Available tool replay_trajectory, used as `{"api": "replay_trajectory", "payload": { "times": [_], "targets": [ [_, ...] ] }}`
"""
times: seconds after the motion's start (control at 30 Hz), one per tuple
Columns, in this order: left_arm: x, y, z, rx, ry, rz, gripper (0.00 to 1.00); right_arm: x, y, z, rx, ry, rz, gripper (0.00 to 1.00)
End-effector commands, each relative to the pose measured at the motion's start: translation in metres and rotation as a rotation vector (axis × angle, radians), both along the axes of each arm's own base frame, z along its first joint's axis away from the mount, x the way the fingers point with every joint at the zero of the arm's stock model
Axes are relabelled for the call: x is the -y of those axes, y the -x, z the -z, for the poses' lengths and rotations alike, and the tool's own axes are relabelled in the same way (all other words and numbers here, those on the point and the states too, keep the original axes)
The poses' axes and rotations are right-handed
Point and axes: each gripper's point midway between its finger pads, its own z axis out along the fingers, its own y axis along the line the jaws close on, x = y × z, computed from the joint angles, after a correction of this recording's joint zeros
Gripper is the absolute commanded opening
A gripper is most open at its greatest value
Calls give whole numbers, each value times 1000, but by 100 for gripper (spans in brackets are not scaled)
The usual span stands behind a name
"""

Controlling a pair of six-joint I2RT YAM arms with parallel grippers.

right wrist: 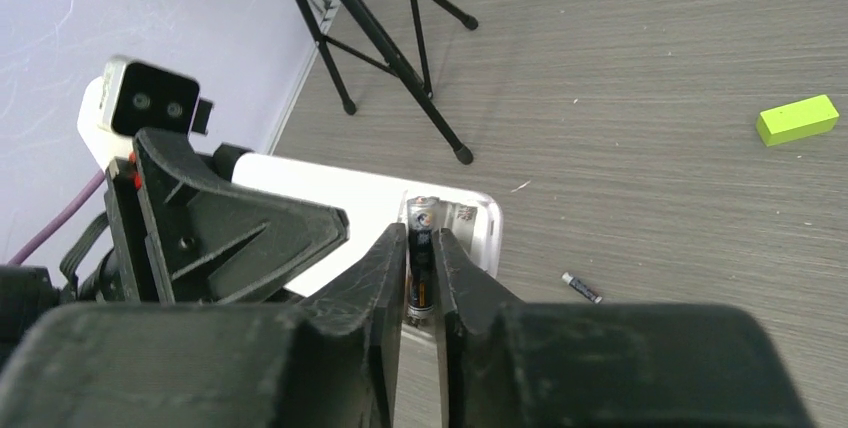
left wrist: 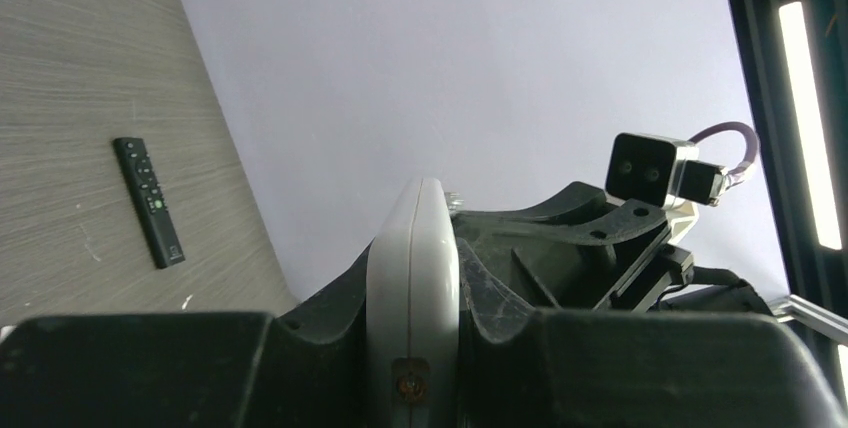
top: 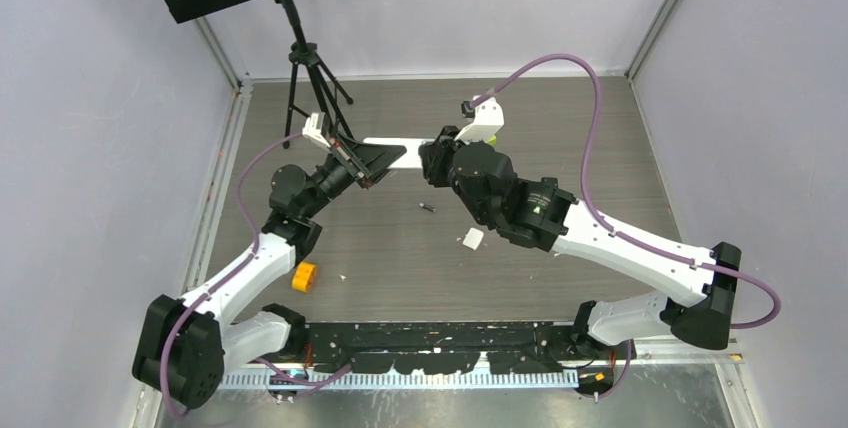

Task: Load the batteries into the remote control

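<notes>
- Left fingers point(left wrist: 335, 306) clamp the white remote control point(right wrist: 340, 198), held toward the tabletop's point(top: 560, 118) 12 o'clock.
- Right fingers point(right wrist: 385, 278), nearly closed, pinch a battery point(right wrist: 421, 273) at its open compartment point(right wrist: 458, 223).
- Risk: released tilted, it could miss the contacts and fall.

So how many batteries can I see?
2: one slim dark battery between the right fingers at the white remote; a second battery loose on the grey table. Others may be hidden.

matt grey wood-grain table point(top: 600, 148); smooth white plastic remote point(right wrist: 330, 188); matt black plastic jaws.
</notes>
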Motion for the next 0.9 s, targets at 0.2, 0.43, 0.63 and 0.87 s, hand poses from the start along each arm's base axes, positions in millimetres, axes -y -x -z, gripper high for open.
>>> {"api": "replay_trajectory", "payload": {
  "times": [0.2,0.43,0.63,0.87],
  "targets": [
    [-4,9,-56,162,118,7,0,-6,6,-9,-30,-25,-23,36],
    [-4,6,-51,150,114,2,0,-4,6,-19,-38,-21,-11,47],
    [-4,4,-48,152,112,-7,0,5,8,-32,-40,-50,11,52],
    [-7,-5,-47,173,120,-52,0,2,22,-54,-39,-154,-73,60]
  ]
}}
